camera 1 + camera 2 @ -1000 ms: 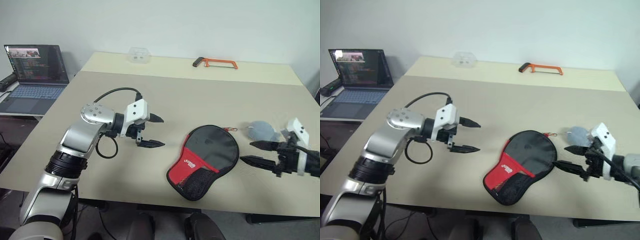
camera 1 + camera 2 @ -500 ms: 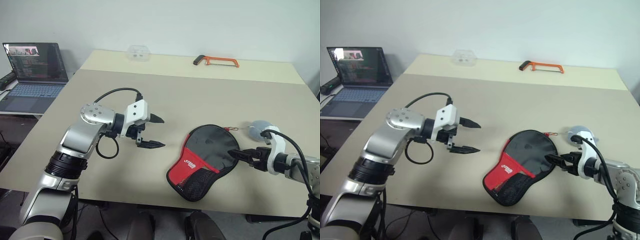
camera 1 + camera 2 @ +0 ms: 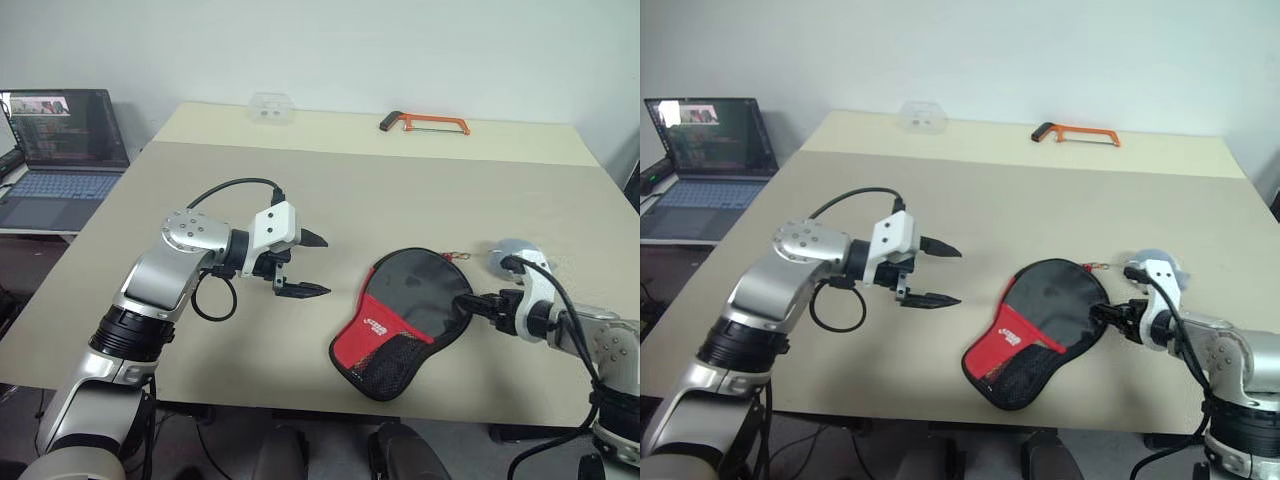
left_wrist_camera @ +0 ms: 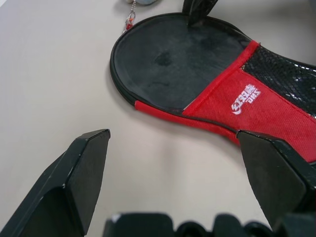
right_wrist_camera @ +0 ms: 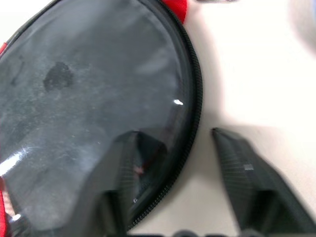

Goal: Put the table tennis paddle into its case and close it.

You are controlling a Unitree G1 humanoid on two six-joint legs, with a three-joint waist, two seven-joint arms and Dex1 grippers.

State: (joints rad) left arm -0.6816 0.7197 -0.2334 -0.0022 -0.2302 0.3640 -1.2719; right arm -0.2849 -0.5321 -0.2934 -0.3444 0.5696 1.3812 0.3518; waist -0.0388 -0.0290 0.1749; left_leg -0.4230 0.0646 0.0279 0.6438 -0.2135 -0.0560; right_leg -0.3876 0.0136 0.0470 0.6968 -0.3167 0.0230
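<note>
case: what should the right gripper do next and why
Probably close the right gripper on the rim of the case. Its fingers straddle the zip edge at the round end, one over the clear side, the other on the table just outside, with a gap left. The left gripper hangs open, well clear of the case, so it holds nothing.

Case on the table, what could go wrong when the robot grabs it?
On the right gripper, the jaws straddle just the thin rim of the case, so they might slip off. The left gripper hovers open, away from the case, so a tug could slide it toward the near edge of the table. The light-blue charm lies close beside the right gripper and might get bumped.
</note>
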